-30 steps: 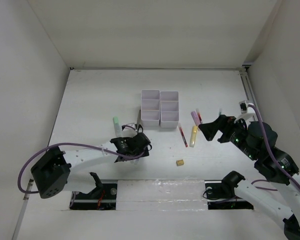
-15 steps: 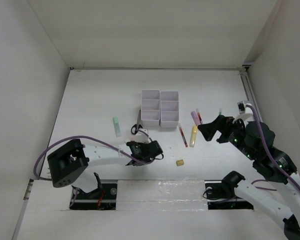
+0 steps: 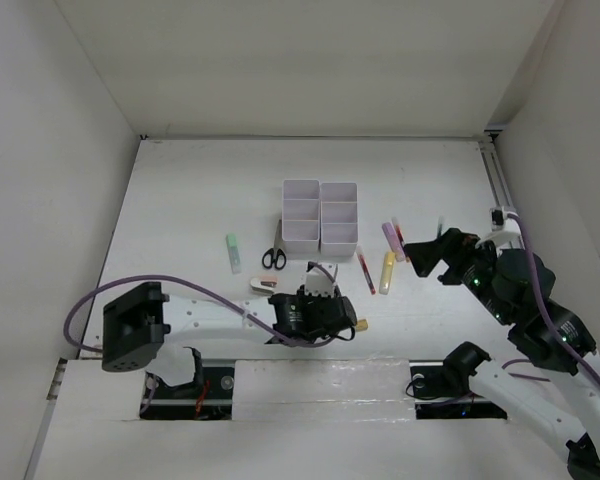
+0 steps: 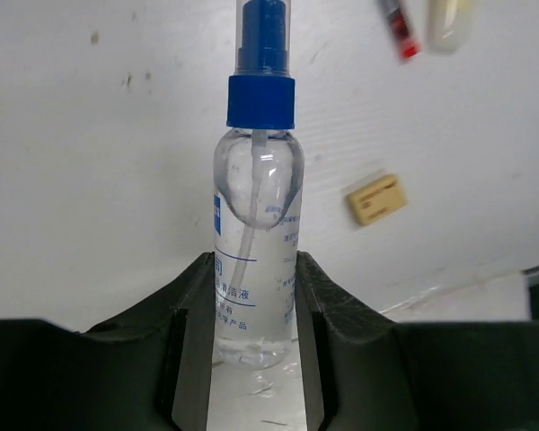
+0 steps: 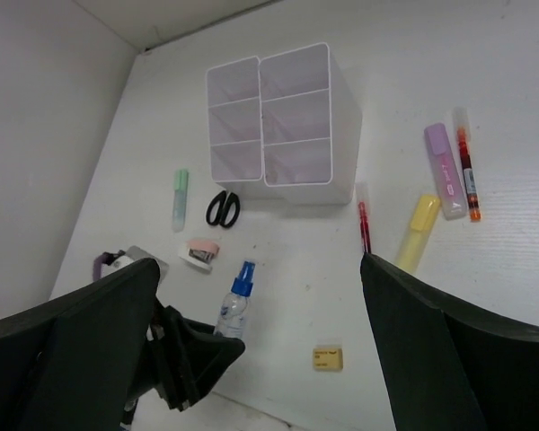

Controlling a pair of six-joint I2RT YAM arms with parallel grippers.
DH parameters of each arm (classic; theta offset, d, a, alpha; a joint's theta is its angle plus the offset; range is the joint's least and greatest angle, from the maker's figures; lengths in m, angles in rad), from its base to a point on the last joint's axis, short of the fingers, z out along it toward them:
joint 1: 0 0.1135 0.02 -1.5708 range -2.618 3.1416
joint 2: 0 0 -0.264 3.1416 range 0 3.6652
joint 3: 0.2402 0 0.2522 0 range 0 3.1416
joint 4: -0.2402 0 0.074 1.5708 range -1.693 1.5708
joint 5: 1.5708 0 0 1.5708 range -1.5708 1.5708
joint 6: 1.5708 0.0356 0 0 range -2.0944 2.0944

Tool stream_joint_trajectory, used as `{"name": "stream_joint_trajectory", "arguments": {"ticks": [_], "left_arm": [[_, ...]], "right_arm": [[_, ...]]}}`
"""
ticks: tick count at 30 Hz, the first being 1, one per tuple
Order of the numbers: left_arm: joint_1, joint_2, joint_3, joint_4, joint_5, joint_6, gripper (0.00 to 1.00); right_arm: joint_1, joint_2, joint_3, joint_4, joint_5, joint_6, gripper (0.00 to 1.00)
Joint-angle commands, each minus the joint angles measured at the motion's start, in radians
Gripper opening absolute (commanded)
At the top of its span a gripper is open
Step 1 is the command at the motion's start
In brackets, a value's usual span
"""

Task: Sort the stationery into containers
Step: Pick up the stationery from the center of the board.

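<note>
My left gripper (image 4: pixel 254 269) is shut on the base of the clear blue-capped spray bottle (image 4: pixel 254 206), whose cap points towards the containers (image 3: pixel 302 243). In the top view this gripper (image 3: pixel 318 302) sits near the table's front edge, left of the tan eraser (image 3: pixel 361 324). My right gripper (image 3: pixel 435 255) hangs open and empty to the right of the pens. Black scissors (image 3: pixel 273 258), a white-pink stapler (image 3: pixel 263 284) and a green highlighter (image 3: pixel 233 252) lie left of the containers. On their right lie a red pen (image 3: pixel 365 270), a yellow highlighter (image 3: pixel 387 271) and a pink highlighter (image 3: pixel 391 237).
The joined white containers (image 5: pixel 296 189) show six compartments with nothing visible inside. A second red pen (image 5: pixel 467 166) lies beside the pink highlighter (image 5: pixel 443 169). White walls close in the table on the left, back and right.
My left gripper has shut on the spray bottle and moved right with it, from beside the scissors to beside the eraser, uncovering the stapler. The right gripper drifted slightly right, still open.
</note>
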Motion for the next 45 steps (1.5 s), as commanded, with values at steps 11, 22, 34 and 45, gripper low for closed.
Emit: {"name": "stream_joint_trajectory", "arguments": {"ticks": [11,22,34,45], "left_arm": [[-0.003,-0.491,-0.217,0.765,-0.02,0.618,0.0],[-0.003,-0.611,-0.275,0.869,0.206,0.755,0.0],[-0.003,-0.573,-0.248,0.879,0.241,0.755,0.0],[-0.003,-0.573,-0.225,0.879,0.155,0.726,0.0]], "right_arm": [[-0.003,-0.014,-0.026,0.262,-0.336,0.031,1.0],[-0.003,0.113,-0.116,0.532,-0.549,0.077,1.0],[0.075,0.199,-0.162,0.688,-0.604,0.126,0.63],[0.075,0.199,-0.208,0.707,-0.614,0.156,0.44]]}}
